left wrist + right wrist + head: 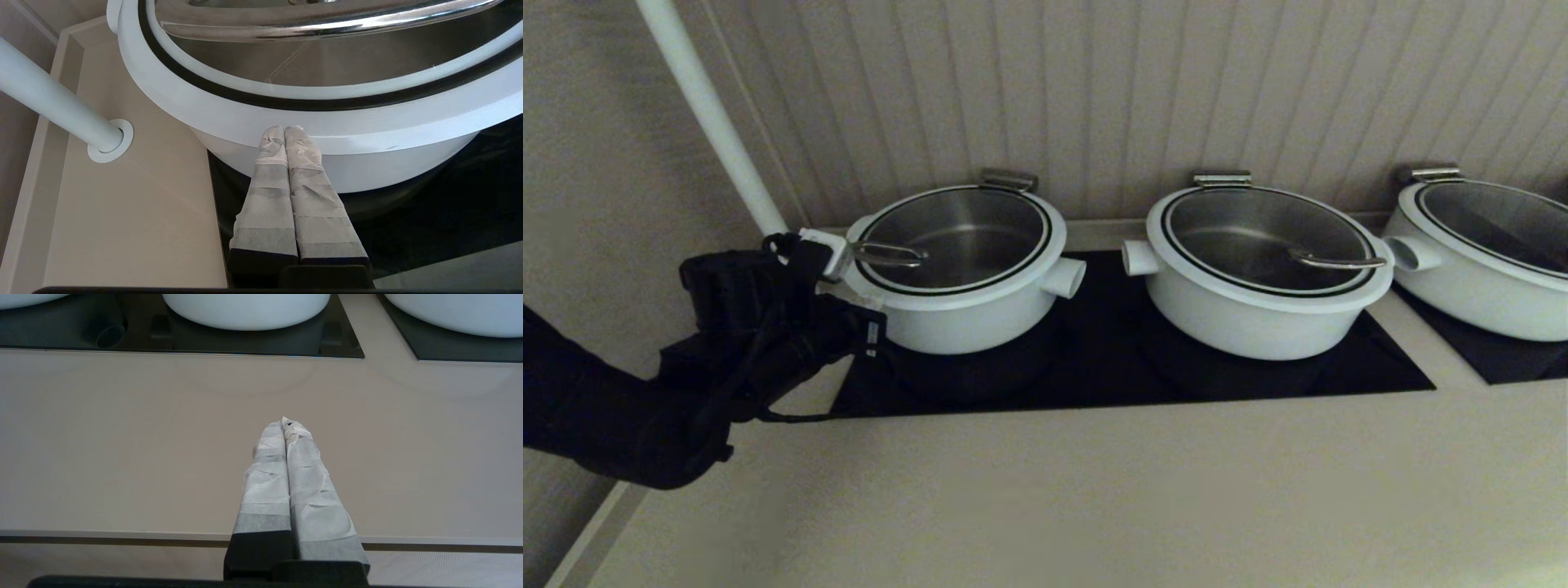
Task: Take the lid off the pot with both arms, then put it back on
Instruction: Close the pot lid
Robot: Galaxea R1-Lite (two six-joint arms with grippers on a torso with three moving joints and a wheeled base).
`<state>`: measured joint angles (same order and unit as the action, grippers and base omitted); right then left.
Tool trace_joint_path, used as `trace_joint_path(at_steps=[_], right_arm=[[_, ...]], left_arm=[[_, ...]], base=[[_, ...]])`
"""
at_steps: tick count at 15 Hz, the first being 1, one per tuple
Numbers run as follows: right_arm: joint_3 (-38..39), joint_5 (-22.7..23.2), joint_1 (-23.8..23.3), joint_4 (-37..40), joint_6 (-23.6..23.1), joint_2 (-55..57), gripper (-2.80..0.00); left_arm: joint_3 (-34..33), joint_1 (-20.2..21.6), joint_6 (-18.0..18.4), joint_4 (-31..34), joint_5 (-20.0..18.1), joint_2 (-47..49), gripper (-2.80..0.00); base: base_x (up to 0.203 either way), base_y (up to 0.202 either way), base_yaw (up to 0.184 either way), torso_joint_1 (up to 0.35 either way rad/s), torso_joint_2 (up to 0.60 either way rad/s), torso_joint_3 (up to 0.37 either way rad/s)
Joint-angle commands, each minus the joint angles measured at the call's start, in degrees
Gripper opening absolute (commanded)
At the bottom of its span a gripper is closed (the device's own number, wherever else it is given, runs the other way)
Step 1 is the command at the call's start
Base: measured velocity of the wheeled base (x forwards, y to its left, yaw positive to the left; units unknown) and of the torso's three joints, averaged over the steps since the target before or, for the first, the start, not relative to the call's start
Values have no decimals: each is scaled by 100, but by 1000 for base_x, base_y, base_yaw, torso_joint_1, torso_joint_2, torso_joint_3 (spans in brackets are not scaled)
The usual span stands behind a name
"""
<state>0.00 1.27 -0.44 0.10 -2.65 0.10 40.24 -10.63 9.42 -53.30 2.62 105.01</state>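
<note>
The left white pot (pixel 980 314) stands on the black cooktop with its glass lid (pixel 960 233) on it. The lid's chrome handle (pixel 890 255) lies near the left rim. My left gripper (pixel 832 255) is shut and empty, and its taped tips sit at the pot's left rim. In the left wrist view the gripper (pixel 284 130) tips are in front of the outer edge of the pot's white rim (pixel 367 126), below the lid handle (pixel 318 20). My right gripper (pixel 287 424) is shut and empty over the beige counter near its front edge, out of the head view.
Two more white pots with lids (pixel 1258 273) (pixel 1486 253) stand to the right on black cooktops (pixel 1372 359). A white pole (pixel 715 122) rises from the counter just left of the left pot. The beige counter (pixel 1094 490) spreads in front.
</note>
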Motion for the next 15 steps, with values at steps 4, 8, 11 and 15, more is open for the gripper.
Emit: trace_joint_path(at_steps=[4,8,11,15], right_arm=[[0,7,0,-1,0,-1,-280],[0,5,0,-1,-7,-1,-280],[0,5,0,-1,-1,-1,-280],[0,5,0,-1,0,-1,-280]], left_arm=[[-7,0,7,-23,1,-147,-280],[-207,0,16,-14,4,-435,-280],[-628,0,6,-14,3,-808,-280],[-1105,0,15,-6,9,-1359,-280]], base=[[0,0,0,0,0,0],[0,0,0,0,0,0],[0,0,0,0,0,0],[0,0,0,0,0,0]])
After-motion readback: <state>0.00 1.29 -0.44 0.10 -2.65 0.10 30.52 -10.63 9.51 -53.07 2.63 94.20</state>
